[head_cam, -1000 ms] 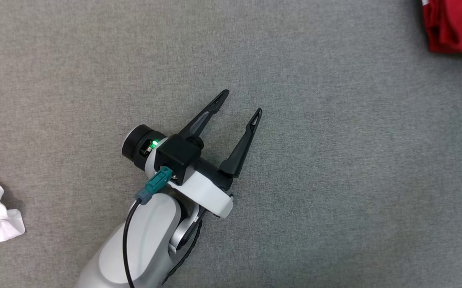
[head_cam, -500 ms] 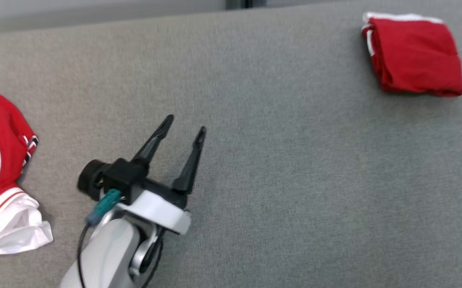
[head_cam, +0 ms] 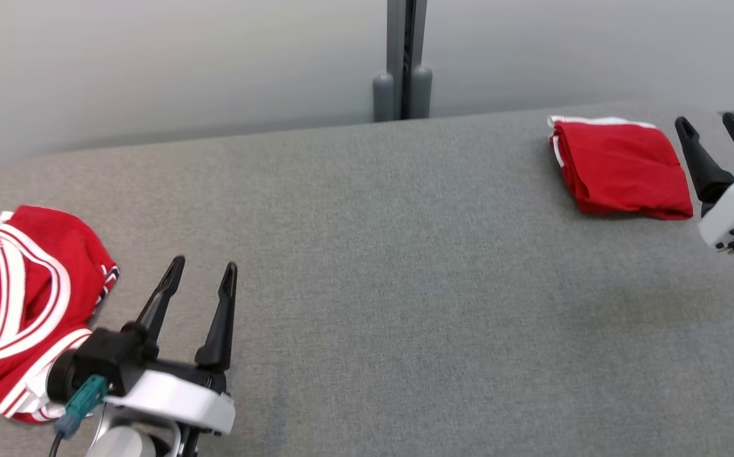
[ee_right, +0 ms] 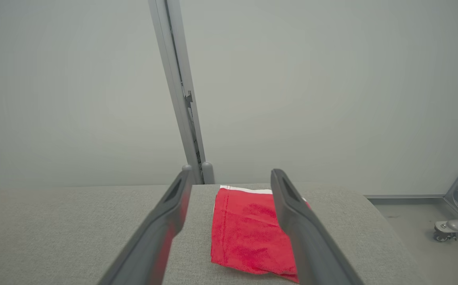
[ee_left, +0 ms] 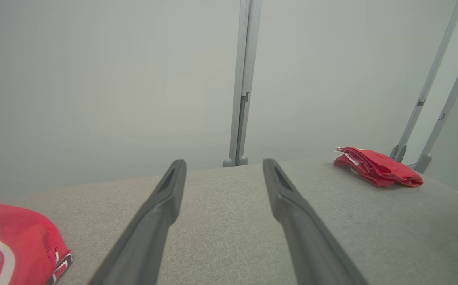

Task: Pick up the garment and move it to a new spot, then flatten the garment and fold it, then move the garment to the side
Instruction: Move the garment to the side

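- Here the left gripper [head_cam: 204, 263], wide and empty, is right of the crumpled garment [head_cam: 24, 304], near left.
- The right gripper [head_cam: 705, 119], wide, empty, is beside the folded garment [head_cam: 624, 165], far right.

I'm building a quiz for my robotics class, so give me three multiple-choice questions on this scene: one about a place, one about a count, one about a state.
1. Where on the table does the folded garment lie?
A. far right
B. near left
C. centre

2. How many red garments are on the table?
A. one
B. two
C. four

3. What state is the left claw in?
A. shut on cloth
B. open, holding nothing
C. shut, holding nothing

Answers:
1 A: it sits by the table's far right corner, beside the right claw.
2 B: there is the folded one, plus a crumpled jersey at the left.
3 B: its fingers stand apart over bare table.
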`<state>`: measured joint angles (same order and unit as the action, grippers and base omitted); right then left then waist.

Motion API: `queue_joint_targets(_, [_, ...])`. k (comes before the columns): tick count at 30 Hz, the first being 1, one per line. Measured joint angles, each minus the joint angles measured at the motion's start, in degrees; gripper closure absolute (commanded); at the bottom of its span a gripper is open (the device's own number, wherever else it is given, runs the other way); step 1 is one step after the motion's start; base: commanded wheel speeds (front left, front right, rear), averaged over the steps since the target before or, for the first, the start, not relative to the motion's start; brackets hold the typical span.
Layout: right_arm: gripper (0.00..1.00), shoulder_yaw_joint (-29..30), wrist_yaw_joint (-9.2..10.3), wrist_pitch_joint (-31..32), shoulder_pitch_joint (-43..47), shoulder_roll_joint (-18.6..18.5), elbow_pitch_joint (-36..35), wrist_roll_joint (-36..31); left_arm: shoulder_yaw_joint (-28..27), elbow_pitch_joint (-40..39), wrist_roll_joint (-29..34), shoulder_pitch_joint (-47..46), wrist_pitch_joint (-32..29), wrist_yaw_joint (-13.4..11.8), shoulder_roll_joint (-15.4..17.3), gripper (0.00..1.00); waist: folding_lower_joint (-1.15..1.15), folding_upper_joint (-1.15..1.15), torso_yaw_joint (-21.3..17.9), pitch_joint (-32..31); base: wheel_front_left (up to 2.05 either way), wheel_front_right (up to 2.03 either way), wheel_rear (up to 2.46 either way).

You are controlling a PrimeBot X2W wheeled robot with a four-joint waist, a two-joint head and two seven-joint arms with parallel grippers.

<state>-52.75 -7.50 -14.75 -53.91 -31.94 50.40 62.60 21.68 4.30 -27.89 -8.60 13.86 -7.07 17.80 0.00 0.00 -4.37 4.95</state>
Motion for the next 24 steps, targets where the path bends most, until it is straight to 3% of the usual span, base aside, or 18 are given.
queue_joint_targets(4, [0.0, 9.83, 0.0, -0.18, 5.93, 0.54, -2.96, -6.13, -0.62, -0.88, -1.0, 3.57, -0.04, -0.66, 0.71, 0.0, 0.0, 0.0, 0.83, -2.59, 0.0, 0.0, 0.0])
queue_joint_targets(14, [0.0, 32.88, 0.01, -0.18, 30.18, 7.37, -16.67, -26.19, -2.44, -3.42, -2.46, 8.64, 0.05, -2.64, 1.52, 0.0, 0.0, 0.0, 2.55, -6.04, 0.0, 0.0, 0.0])
queue_joint_targets(24, [0.0, 44.79, 0.01, -0.18, 46.06, 15.7, -32.29, -38.63, -3.65, -1.89, -1.91, 11.9, 0.88, -3.08, 1.2, 0.0, 0.0, 0.0, 4.36, -6.3, 0.0, 0.0, 0.0])
